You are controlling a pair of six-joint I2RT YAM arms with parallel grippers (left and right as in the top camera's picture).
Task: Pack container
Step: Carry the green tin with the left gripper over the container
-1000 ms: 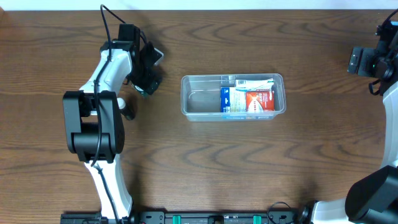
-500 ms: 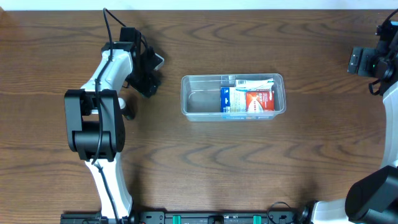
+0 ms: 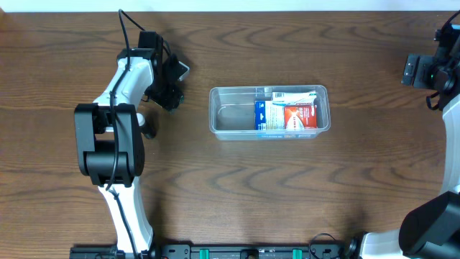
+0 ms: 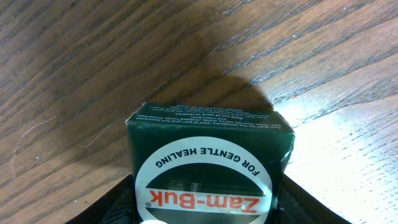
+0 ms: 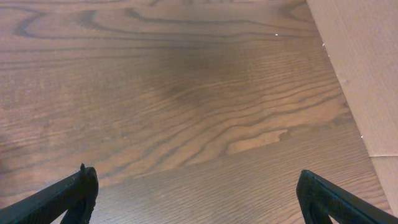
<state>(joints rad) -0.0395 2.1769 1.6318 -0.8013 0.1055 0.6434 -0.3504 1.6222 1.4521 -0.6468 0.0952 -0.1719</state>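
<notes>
The clear container (image 3: 228, 115) lies at the table's middle, with a blue-and-white box (image 3: 267, 115), a red box (image 3: 300, 115) and a long white pack (image 3: 291, 94) in its right half. Far left of it, my left gripper (image 3: 172, 92) points down at the wood. In the left wrist view a dark green Zam-Buk box (image 4: 208, 162) fills the space between the fingers (image 4: 118, 202), which press against both its sides. My right gripper (image 5: 199, 199) hangs open over bare wood at the far right (image 3: 417, 70), holding nothing.
A pale board (image 5: 364, 68) borders the table at the right of the right wrist view. The left arm's black base (image 3: 108, 144) stands at the left, the right arm's (image 3: 431, 230) at the bottom right corner.
The left jaws have closed in from wide open onto the green box. The left wrist shifted slightly toward the table's near edge. The right arm has not moved.
</notes>
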